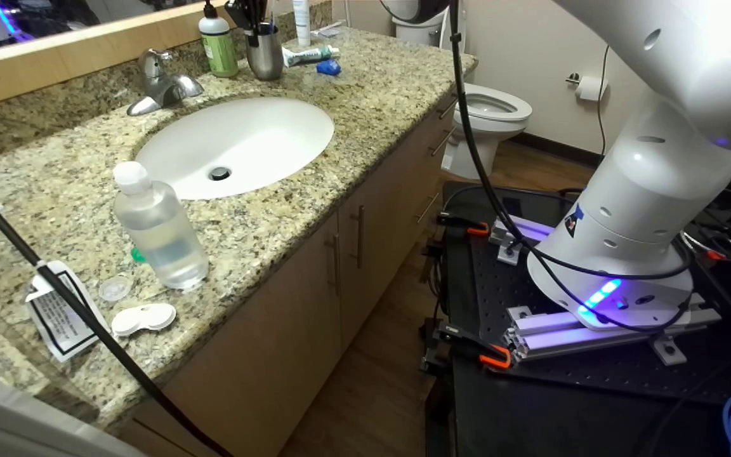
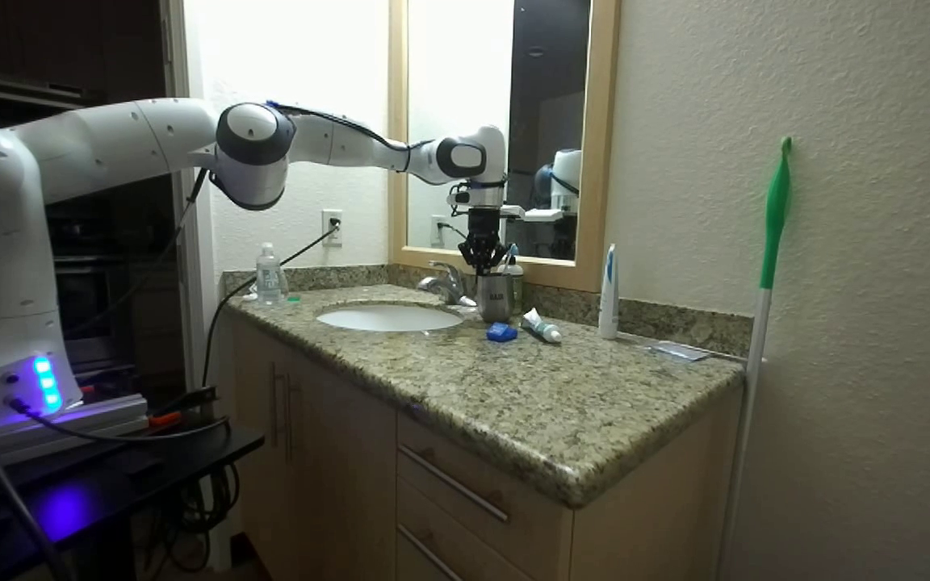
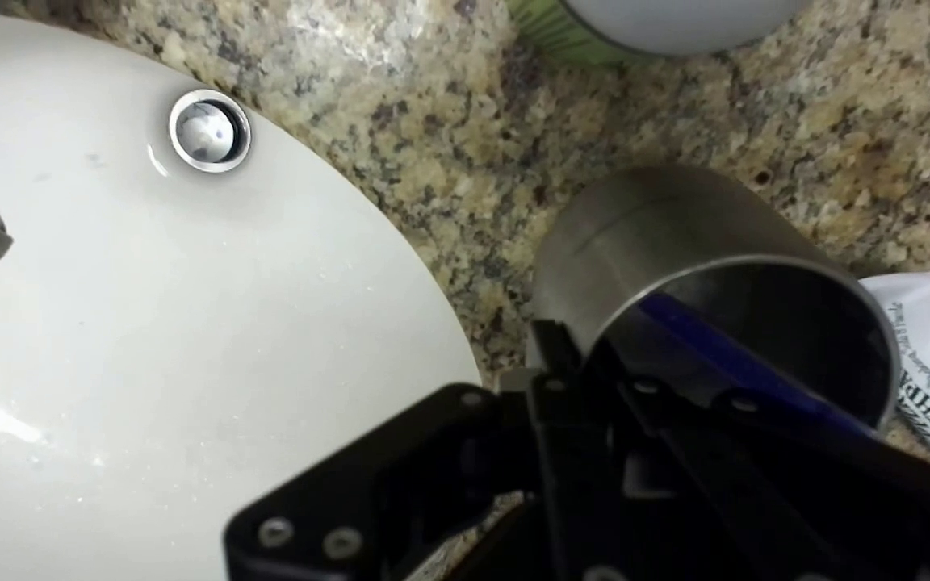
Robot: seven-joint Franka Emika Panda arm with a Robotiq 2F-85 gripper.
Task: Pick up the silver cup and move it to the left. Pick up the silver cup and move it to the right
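nearest in an exterior view, a black cable point(image 1: 73, 300) ran slantwise in front of the granite counter point(image 1: 264, 216) and a printed packet point(image 1: 62, 318). just beside the packet lay a white case point(image 1: 143, 318) with 2 rounded ends and a small clear disc point(image 1: 115, 288). beyond these stood a clear bottle point(image 1: 164, 236), white-capped and partly filled; a green thing point(image 1: 137, 255), mostly hidden behind it, was too small to name. farther on came the white sink point(image 1: 251, 130), its drain point(image 1: 219, 173) showing at the bottom, then the faucet point(image 1: 165, 89) at the back edge.

past the sink the silver cup point(image 1: 266, 58) stood upright on the counter, just beside the green soap bottle point(image 1: 219, 54). the white arm point(image 2: 328, 145) reached over the counter, and the claw point(image 3: 582, 355) at its end pointed down, narrow, gripping the cup by its rim: in the wrist view 1 fingertip point(image 3: 552, 343) lay at the outside of the cup, the other inside, with the rim between them. a blue stick point(image 3: 723, 355) leaned in the cup.

a little farther along, near the cup, lay a toothpaste tube point(image 1: 308, 56), with a small blue item point(image 1: 328, 68) just beside it. behind them a white tube point(image 1: 302, 22) stood upright. farthest off, past the end of the counter, were the toilet point(image 1: 483, 136) and, on the wall point(image 1: 530, 51), a paper roll point(image 1: 589, 88).
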